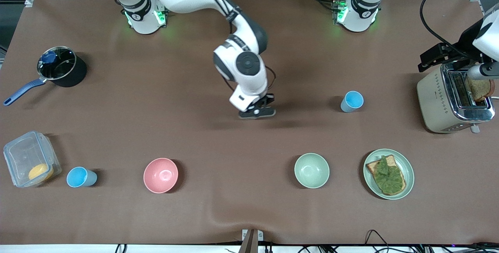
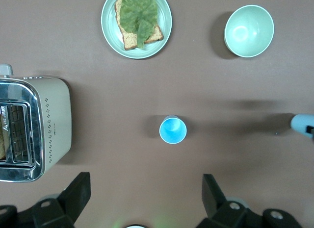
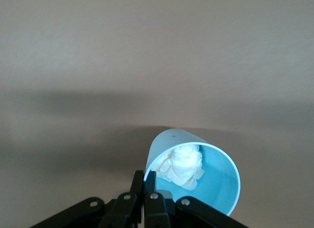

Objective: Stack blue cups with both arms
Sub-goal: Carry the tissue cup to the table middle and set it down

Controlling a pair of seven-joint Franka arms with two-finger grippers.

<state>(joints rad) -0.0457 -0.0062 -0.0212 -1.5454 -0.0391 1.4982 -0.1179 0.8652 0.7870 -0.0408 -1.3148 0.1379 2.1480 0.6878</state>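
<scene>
The blue cup (image 3: 196, 174), pinched by its rim in the closed right gripper (image 3: 143, 189) and tilted with crumpled white paper (image 3: 184, 164) inside, hung over mid-table, while the upright cup (image 1: 352, 101) stood well apart toward the left arm's end, below the nearer, wide-open left gripper (image 2: 147, 193).

Light-blue cups (image 1: 351, 101) on a plain brown tabletop (image 1: 195, 214); one pink bowl (image 1: 160, 175), one pale green bowl (image 1: 311, 170). The toaster (image 1: 448, 99) is cream and chrome, dotted with small diamond marks. White arms (image 1: 243, 66), black fingers (image 3: 147, 186).
</scene>
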